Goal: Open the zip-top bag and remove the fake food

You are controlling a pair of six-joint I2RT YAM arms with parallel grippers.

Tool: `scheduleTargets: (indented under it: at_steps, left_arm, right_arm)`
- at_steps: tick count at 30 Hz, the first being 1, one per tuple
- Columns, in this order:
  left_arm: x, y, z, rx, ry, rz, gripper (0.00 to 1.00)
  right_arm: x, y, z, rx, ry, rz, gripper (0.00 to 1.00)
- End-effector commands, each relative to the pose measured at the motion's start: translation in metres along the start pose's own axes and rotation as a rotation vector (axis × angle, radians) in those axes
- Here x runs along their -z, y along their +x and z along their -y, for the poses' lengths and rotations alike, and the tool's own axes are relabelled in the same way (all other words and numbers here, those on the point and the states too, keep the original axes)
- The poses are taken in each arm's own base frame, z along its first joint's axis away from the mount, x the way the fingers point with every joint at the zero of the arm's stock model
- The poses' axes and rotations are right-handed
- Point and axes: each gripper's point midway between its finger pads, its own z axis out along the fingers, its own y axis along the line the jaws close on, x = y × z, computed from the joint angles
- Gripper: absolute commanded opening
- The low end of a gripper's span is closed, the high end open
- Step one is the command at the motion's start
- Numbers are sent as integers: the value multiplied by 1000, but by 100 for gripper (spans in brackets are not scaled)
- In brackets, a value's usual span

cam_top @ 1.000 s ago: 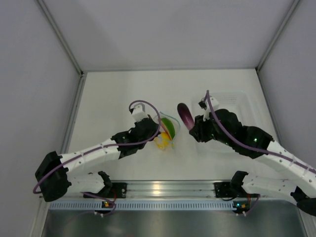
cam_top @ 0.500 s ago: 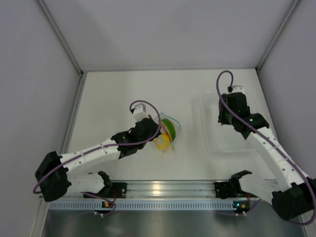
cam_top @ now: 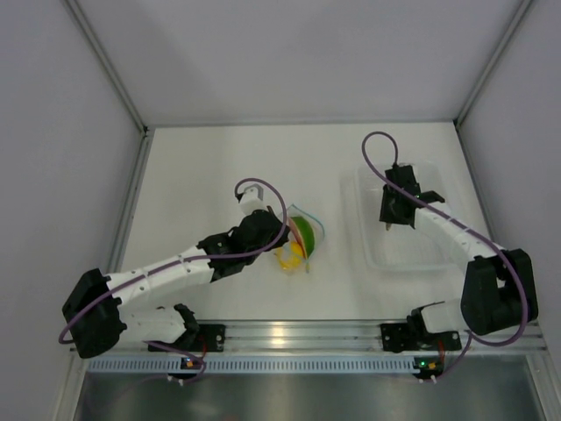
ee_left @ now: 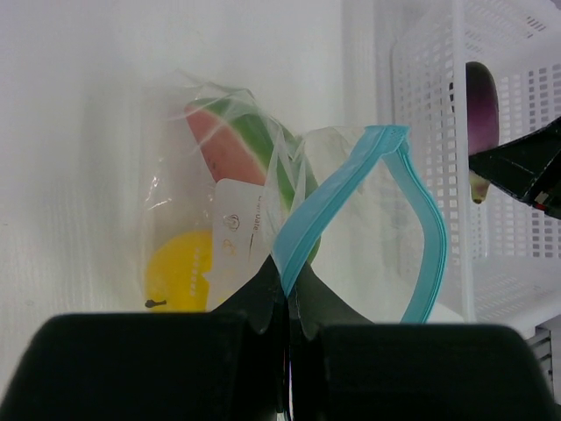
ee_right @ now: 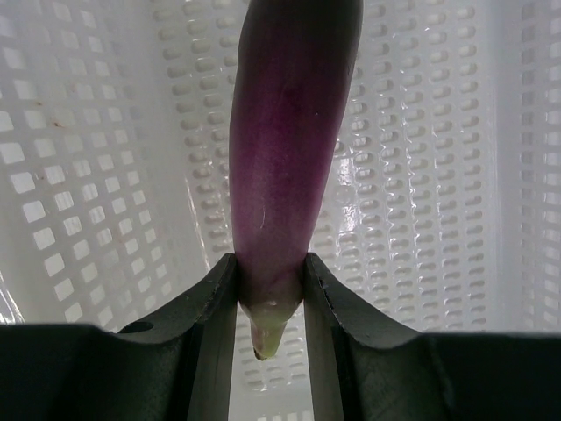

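The clear zip-top bag lies on the table with its teal zip strip gaping open. Inside are a yellow lemon and a red-and-green wedge. My left gripper is shut on the zip strip's near edge; it also shows in the top view beside the bag. My right gripper is shut on the stem end of the purple eggplant, holding it over the white perforated tub. In the top view it hangs above the tub.
The white perforated tub stands at the table's right side and shows in the left wrist view behind the bag. White walls enclose the table at left, back and right. A metal rail runs along the near edge.
My right arm swung the eggplant from beside the bag to the right and now holds it over the tub. My left gripper stayed on the zip strip.
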Motion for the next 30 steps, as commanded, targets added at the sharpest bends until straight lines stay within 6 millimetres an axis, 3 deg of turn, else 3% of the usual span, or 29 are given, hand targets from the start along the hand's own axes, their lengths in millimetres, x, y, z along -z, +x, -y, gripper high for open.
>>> scheduleTargets:
  at_steps: [1, 3, 8, 10, 13, 15, 17, 18, 19, 22, 23, 26, 30]
  left_arm:
    - [11, -15, 21, 6, 73, 22, 0]
    - [13, -16, 23, 4, 82, 19, 0]
    - [13, -15, 31, 4, 105, 2, 0]
    - [13, -14, 32, 5, 107, -4, 0]
    - [14, -15, 35, 18, 117, -6, 0]
    - [15, -17, 36, 34, 116, -1, 0]
    - [16, -18, 38, 51, 118, 3, 0]
    - [16, -19, 38, 68, 117, 3, 0]
    - [15, -19, 39, 74, 117, 4, 0]
    - [12, -17, 41, 90, 113, -7, 0]
    - [11, -17, 43, 98, 115, -8, 0]
    - [7, -13, 43, 122, 105, -19, 0]
    - [5, -10, 44, 167, 110, -27, 0]
  right_arm:
    - [2, -25, -3, -56, -25, 91, 29]
    - [5, -26, -3, -53, -27, 98, 44]
    - [21, -28, 2, -43, -22, 99, 59]
    - [29, -31, 3, -45, -24, 107, 59]
    - [66, -44, -8, -67, -137, 188, 49]
    - [90, -46, -30, -64, -258, 212, 40]
    - [126, -47, -61, -17, -393, 255, 38]
    - [138, -42, -72, -9, -422, 251, 38]
    - [160, -37, -95, 45, -489, 274, 37]
    - [190, -23, -131, 73, -613, 279, 32]
    - [202, -10, -150, 117, -676, 271, 32]
    - [213, 6, -180, 160, -716, 283, 31]
    - [201, 25, -207, 213, -707, 264, 29]
